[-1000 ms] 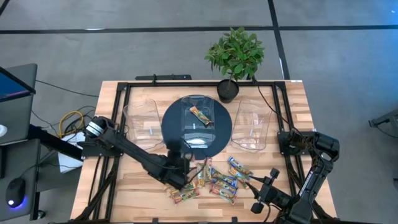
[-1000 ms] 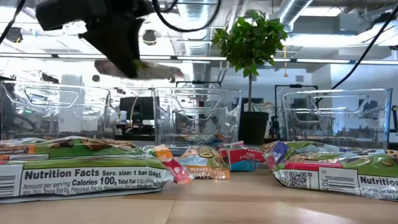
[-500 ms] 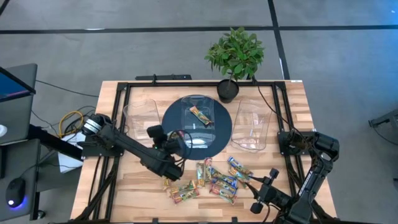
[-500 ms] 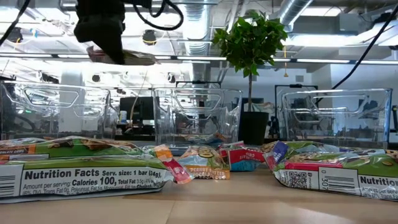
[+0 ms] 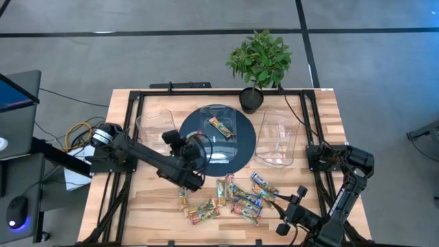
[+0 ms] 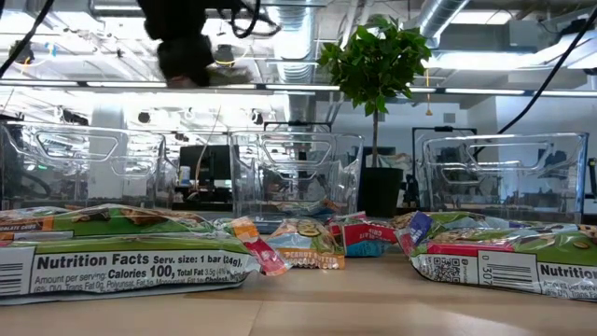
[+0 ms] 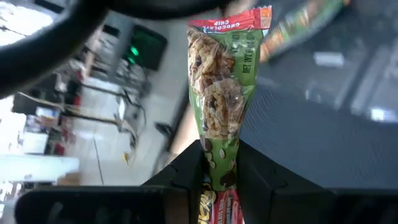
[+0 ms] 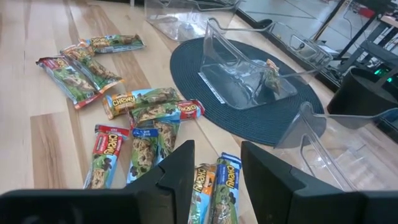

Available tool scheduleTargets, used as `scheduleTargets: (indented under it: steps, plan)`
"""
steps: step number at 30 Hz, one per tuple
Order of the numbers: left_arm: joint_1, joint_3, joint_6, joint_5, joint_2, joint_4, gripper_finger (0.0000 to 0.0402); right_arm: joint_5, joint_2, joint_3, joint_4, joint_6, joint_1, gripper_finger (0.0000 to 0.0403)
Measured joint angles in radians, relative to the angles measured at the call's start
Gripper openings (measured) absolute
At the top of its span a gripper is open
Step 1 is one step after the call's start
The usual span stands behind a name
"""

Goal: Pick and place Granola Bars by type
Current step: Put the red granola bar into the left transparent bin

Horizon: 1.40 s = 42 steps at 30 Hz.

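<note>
Pinched between the left gripper's (image 7: 219, 180) fingers above the table, a green granola bar (image 7: 224, 99) points lengthwise straight out, its lower end hidden; the right gripper (image 8: 216, 163) waits open near loose bars (image 8: 140, 118).

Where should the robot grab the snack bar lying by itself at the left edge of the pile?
Across its middle, straight down from above. That flat wrapped granola bar lies flat on the wooden table with bare wood along both long sides. The left hand holds a green chocolate-chip bar; the right hand waits at the front.
</note>
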Motion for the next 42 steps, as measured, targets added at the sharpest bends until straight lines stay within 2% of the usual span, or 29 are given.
scheduleTargets:
  steps: [6, 11, 18, 20, 23, 29, 31, 35, 37, 42]
  plan:
    - [0.079, 0.048, 0.048, -0.042, -0.039, 0.0, 0.007, 0.0, 0.0, 0.0, 0.011, -0.021, -0.014, 0.0125]
    - [0.137, 0.11, 0.119, -0.116, -0.06, 0.002, 0.007, 0.0, 0.0, 0.0, 0.012, -0.024, -0.023, 0.0125]
    - [0.15, 0.241, 0.372, -0.091, -0.058, 0.091, 0.0071, -0.001, 0.0, 0.0, 0.012, -0.026, -0.023, 0.0125]
    - [0.146, 0.28, 0.469, -0.044, -0.058, 0.1, 0.0071, -0.001, 0.0, 0.0, 0.012, -0.026, -0.023, 0.0125]
    - [0.146, 0.327, 0.602, 0.093, -0.059, 0.098, 0.0071, -0.001, 0.0, 0.0, 0.014, -0.026, -0.023, 0.0125]
    - [0.126, 0.345, 0.709, 0.401, -0.141, 0.011, 0.0071, -0.001, 0.0, 0.0, 0.03, -0.026, -0.022, 0.0125]
    - [0.104, 0.34, 0.696, 0.426, -0.18, -0.002, 0.0071, -0.002, 0.0, 0.0, 0.033, -0.026, -0.022, 0.0125]
    - [0.056, 0.28, 0.596, 0.367, -0.31, -0.004, 0.0071, -0.002, 0.0, 0.0, 0.041, -0.026, -0.022, 0.0125]
    - [0.037, 0.216, 0.493, 0.31, -0.379, 0.002, 0.0071, -0.002, 0.0, 0.0, 0.045, -0.026, -0.022, 0.0125]
    - [0.02, -0.002, 0.218, 0.272, -0.548, -0.001, 0.0071, -0.002, 0.0, 0.0, 0.047, -0.026, -0.023, 0.0125]
